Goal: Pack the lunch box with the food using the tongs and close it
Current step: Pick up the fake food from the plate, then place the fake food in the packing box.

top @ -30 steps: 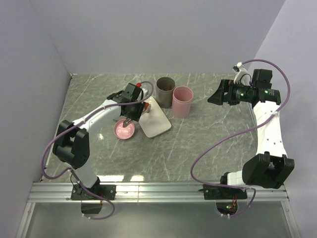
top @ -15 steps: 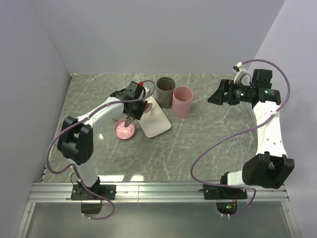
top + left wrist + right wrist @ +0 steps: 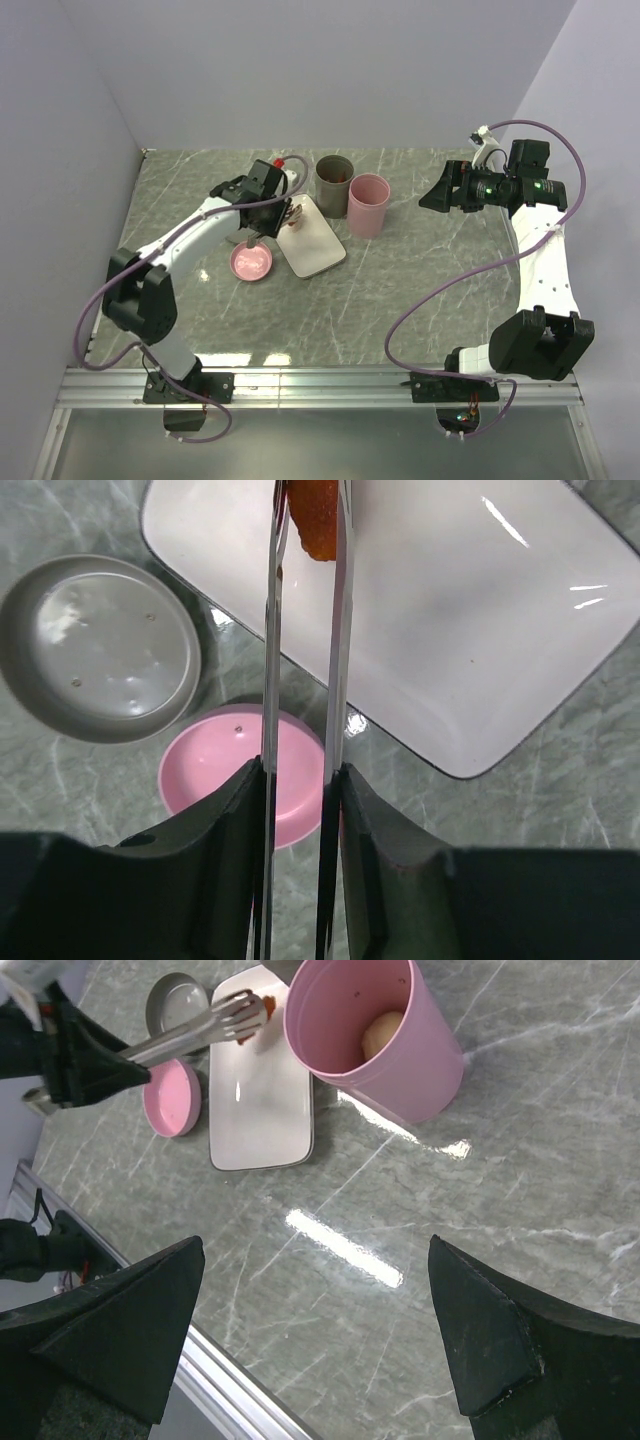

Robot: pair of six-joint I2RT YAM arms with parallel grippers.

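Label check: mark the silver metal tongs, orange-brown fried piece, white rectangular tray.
silver metal tongs [image 3: 338,630], left wrist view, one arm
orange-brown fried piece [image 3: 312,520], left wrist view, centre
white rectangular tray [image 3: 470,650], left wrist view, bare floor

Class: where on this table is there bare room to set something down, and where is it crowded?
Bare: table between pink cup and right arm; near strip before white tray. Crowded: around tray, pink lid, grey lid, lunch box.

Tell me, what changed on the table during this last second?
The left gripper, clamped on the tongs, rose slightly, uncovering the grey lid. The tong tips pinch a food piece over the white tray. The right gripper, open in the air, the grey canister, pink cup and pink lid stayed put.
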